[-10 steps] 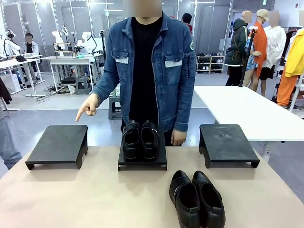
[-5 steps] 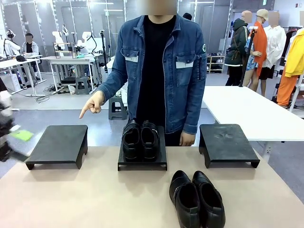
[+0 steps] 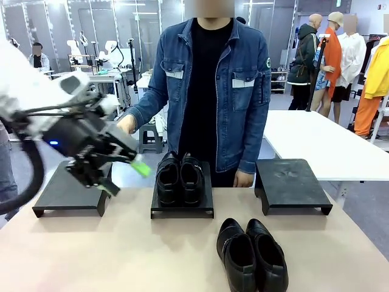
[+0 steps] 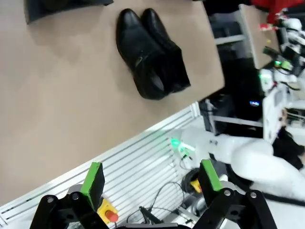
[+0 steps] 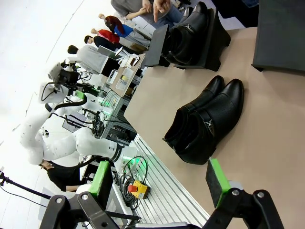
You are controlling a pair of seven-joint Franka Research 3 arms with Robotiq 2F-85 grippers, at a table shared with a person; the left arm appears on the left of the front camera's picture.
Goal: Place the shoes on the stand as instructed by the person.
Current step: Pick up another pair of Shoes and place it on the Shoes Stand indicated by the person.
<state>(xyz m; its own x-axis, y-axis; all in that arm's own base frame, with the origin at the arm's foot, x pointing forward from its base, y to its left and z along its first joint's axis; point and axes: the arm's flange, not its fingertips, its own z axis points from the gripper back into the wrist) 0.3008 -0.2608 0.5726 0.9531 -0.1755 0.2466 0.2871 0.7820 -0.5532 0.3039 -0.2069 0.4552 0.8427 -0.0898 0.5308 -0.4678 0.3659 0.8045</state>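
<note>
Three low black stands in a row on the far part of the tan table (image 3: 121,255); the middle stand (image 3: 182,205) carries one pair of black shoes (image 3: 179,179), side by side, heels toward the robot; the left stand (image 3: 70,190) and right stand (image 3: 292,182) show flat dark tops.

Second pair of shoes (image 3: 251,254) sits on the table, on the near side, right of the middle stand and apart from it, the two shoes touching each other; its heels are cut off by the lower edge in the front view.

Left gripper (image 3: 124,177) hangs in the air over the near right corner of the left stand, covering part of it; blurred there, but the left wrist view has its green pads wide apart with nothing between them.

Right gripper (image 5: 159,183): jaws apart, nothing held, near the table's edge with the second pair beyond it.

Person (image 3: 209,91) stands behind the middle stand; one hand (image 3: 126,123) is half hidden by the left arm, so I cannot tell its gesture.
</note>
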